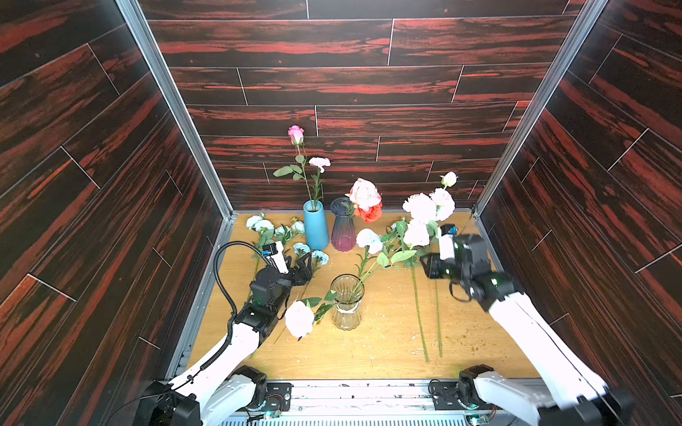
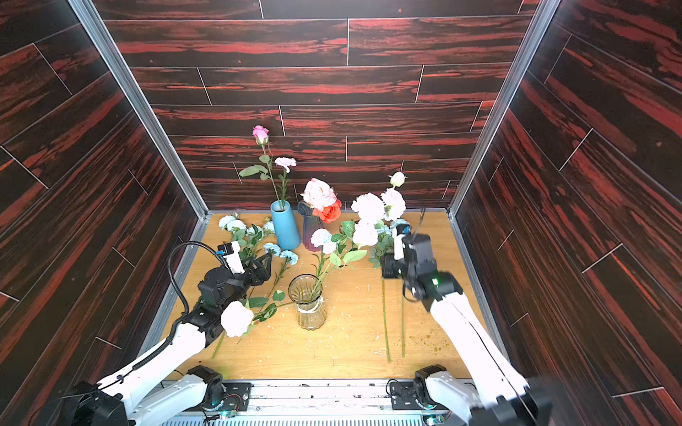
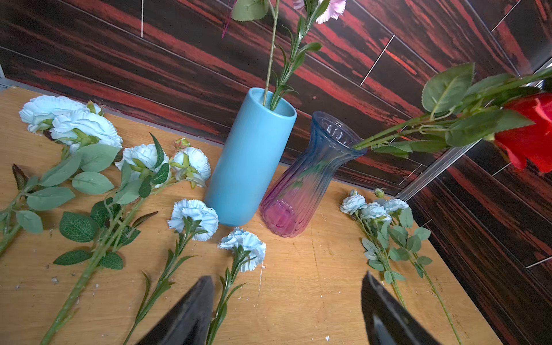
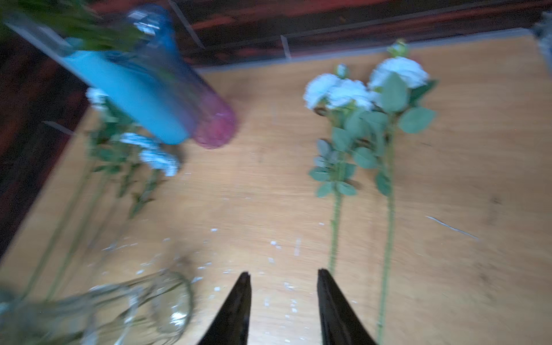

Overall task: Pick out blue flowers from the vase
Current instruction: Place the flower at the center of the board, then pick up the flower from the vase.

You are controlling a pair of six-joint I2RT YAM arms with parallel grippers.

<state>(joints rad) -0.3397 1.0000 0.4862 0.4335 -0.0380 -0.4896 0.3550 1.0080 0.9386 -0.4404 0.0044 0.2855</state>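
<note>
The clear glass vase [image 1: 347, 303] stands mid-table with a pale bloom [image 1: 299, 319] drooping over its left side and leafy stems leaning right. Blue flowers [image 1: 259, 223] lie on the table at the far left, two blue carnations [image 3: 245, 243] among them. Two long-stemmed pale blue flowers [image 4: 397, 71] lie at the right. My left gripper [image 3: 286, 277] is open well above the table, a carnation stem running beside one finger. My right gripper [image 4: 283, 273] is partly open and empty, between the vase [image 4: 167, 301] and the right-hand stems.
At the back, a blue ceramic vase [image 1: 316, 225] holds a pink rose and a pink carnation. Beside it a purple glass vase [image 1: 343, 231] holds a pink and a red rose. Dark wood-pattern walls close in three sides of the table [image 1: 376, 346].
</note>
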